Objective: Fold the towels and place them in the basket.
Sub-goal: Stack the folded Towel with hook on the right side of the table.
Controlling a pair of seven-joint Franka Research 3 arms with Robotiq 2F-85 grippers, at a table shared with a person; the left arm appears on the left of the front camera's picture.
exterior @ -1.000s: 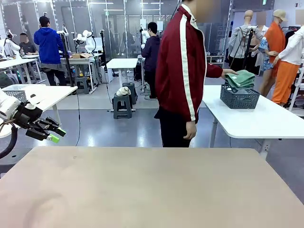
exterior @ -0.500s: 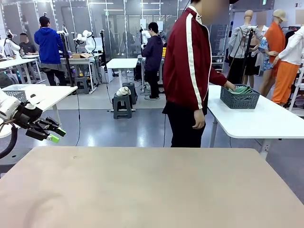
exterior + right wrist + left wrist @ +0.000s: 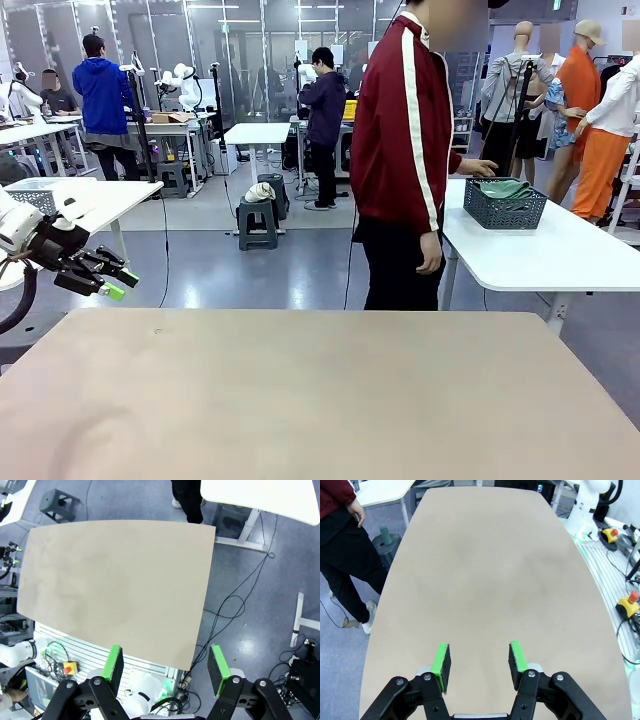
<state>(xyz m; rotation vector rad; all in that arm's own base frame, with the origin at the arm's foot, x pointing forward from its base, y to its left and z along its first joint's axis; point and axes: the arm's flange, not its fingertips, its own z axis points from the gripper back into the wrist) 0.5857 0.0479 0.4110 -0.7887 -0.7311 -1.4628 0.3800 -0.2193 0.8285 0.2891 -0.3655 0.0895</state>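
Waiting seems the step in hand, judged from a bare beige tabletop [image 3: 320, 400] with no towel on it to fold. Standing at the far edge of that tabletop, a person in a dark red jacket [image 3: 405, 120] turned toward a white side table [image 3: 560, 250] behind, one hand [image 3: 480, 167] reaching just over the basket [image 3: 504, 207]. Sitting on that white table's far-left part, the dark grey basket with the sea-green towels [image 3: 508, 188] heaped inside it, their tops showing above the rim; impossible to tell how neatly folded. Hanging off the tabletop's left edge, above the floor and clear of the surface, the left gripper [image 3: 112, 281], green pads parted to a middling gap with nothing between them, as confirmed in the left wrist view [image 3: 479, 661], looking down the length of the bare top. Raised high over the tabletop's right edge, the right gripper [image 3: 165, 669], jaws spread wide and empty. Lying well apart from both pincers, then, towels and basket alike, beyond the far edge and off to the right on another table altogether. Calling, probably, for a towel to be brought across and laid flat on the beige top before either arm can pinch a corner; until then, nothing within reach to grasp.
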